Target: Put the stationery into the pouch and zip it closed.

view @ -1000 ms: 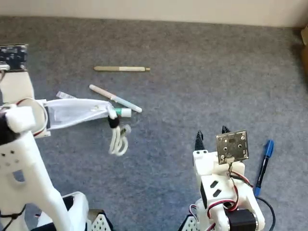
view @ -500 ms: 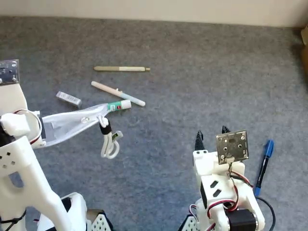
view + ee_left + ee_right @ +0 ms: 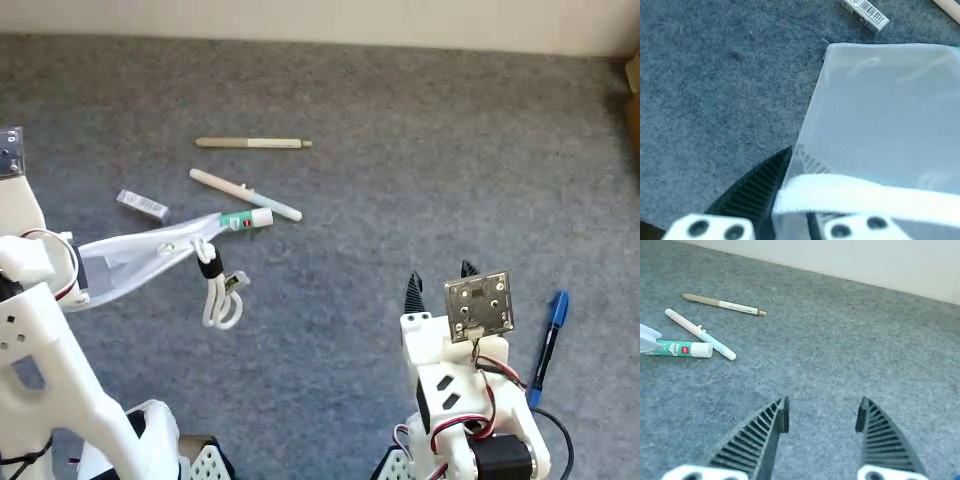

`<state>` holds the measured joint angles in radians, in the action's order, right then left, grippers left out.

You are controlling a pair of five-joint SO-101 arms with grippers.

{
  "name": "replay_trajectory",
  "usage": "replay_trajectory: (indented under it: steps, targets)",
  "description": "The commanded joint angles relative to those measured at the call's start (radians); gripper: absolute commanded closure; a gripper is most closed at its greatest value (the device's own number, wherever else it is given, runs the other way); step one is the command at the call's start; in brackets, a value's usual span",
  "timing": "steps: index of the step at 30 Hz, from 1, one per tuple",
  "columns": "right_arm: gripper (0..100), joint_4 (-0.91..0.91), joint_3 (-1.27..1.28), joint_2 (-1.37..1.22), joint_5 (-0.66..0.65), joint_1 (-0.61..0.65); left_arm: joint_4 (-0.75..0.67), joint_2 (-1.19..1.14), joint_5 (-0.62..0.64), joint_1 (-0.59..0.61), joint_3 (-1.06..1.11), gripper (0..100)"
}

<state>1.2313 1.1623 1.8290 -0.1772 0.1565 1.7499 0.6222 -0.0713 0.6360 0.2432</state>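
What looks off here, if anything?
Nothing is spilled or damaged. The pouch, clamped at one end by the left gripper, sits askew with its cord loop hanging loose. The blue pen lies alone beside the right arm, far from the pouch.

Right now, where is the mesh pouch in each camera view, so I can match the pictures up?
High view: pouch left of centre, lying slantwise.
Left wrist view: pouch close up, clamped in the left gripper.
Right wrist view: its white corner at the picture's edge.
Landmark: the green glue stick at the pouch's far end, in the high and right wrist views.
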Motion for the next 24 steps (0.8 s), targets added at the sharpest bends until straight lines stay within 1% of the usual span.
replay_trajectory:
  steps: [1, 6, 11, 14, 20, 24]
  targets:
    - [78.9, -0.025, -0.004, -0.007, -0.014, -0.010, 0.018, -0.015, 0.018, -0.005, -0.033, 99]
    - [78.9, -0.030, -0.004, -0.007, -0.014, -0.012, 0.018, -0.015, 0.037, -0.051, -0.048, 99]
    - [78.9, -0.113, 0.073, -0.022, -0.014, -0.012, 0.018, -0.015, 0.041, -0.104, -0.099, 99]
    - [78.9, -0.125, 0.090, -0.090, -0.014, -0.012, 0.018, -0.015, 0.064, -0.108, -0.145, 99]
    - [78.9, -0.131, 0.044, -0.252, -0.009, -0.012, 0.018, -0.015, 0.072, -0.110, -0.194, 99]
    - [78.9, -0.131, 0.027, -0.274, -0.008, -0.012, 0.020, -0.015, 0.075, -0.110, -0.226, 99]
